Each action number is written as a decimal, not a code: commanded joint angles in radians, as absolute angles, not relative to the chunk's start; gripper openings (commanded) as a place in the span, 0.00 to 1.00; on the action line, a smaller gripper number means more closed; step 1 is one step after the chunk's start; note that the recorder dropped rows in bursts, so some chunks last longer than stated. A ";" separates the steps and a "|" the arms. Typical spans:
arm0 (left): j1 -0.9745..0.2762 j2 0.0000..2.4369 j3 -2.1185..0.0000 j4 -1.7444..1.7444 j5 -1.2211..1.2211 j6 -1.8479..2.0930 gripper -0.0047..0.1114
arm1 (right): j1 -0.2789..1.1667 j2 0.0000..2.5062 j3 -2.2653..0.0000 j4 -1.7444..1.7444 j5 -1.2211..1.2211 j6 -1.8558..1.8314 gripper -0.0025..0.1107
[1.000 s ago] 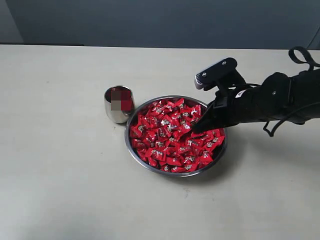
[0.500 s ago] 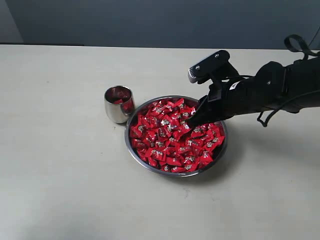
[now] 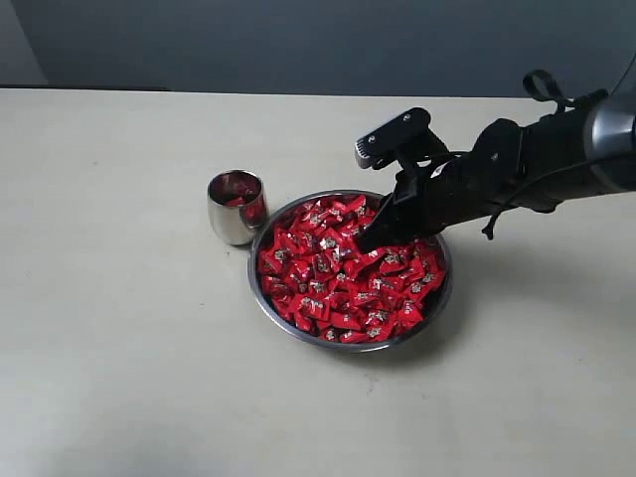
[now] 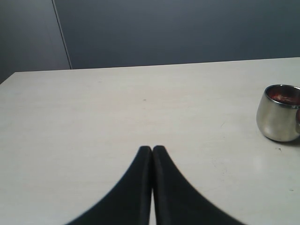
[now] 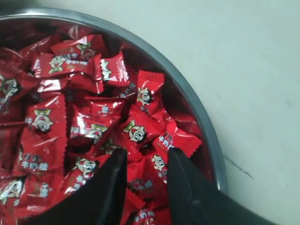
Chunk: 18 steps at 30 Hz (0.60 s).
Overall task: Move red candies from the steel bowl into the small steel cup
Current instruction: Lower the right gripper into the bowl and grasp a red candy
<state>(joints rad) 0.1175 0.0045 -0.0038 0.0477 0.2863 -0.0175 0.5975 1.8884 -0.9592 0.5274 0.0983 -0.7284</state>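
- Since a second ago the right gripper (image 3: 366, 241) has slid leftward over the bowl towards its far side, and the black arm behind it has followed.
- Its jaws stand parted by a narrow gap, with the tips low over the red candies (image 3: 333, 283); the right wrist view shows wrappers (image 5: 136, 131) through that gap.
- The candies heap the steel bowl (image 3: 348, 347) nearly to its thin rim (image 5: 197, 105). The bowl sits flat, open side up, in the middle of the table.
- The small steel cup (image 3: 237, 207) stands upright, mouth up, just beside the bowl's left rim — something red shows inside it.
- The arm crosses over the bowl's right half and hides the candies there.
- The left gripper (image 4: 152, 149) has its jaws pressed together above bare tabletop, well apart from the cup (image 4: 280, 112).
- The table (image 3: 119, 328) is pale and matte, and a dark grey wall (image 3: 298, 40) stands behind it.
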 commanded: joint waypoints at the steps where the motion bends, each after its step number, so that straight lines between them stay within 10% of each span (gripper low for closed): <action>1: 0.118 0.000 0.000 0.045 0.284 -0.019 0.04 | 0.600 1.911 -0.985 0.523 0.124 -0.732 0.29; 18: 0.118 0.000 0.000 0.045 0.284 -0.019 0.04 | 0.594 1.929 -1.022 0.475 0.135 -0.732 0.29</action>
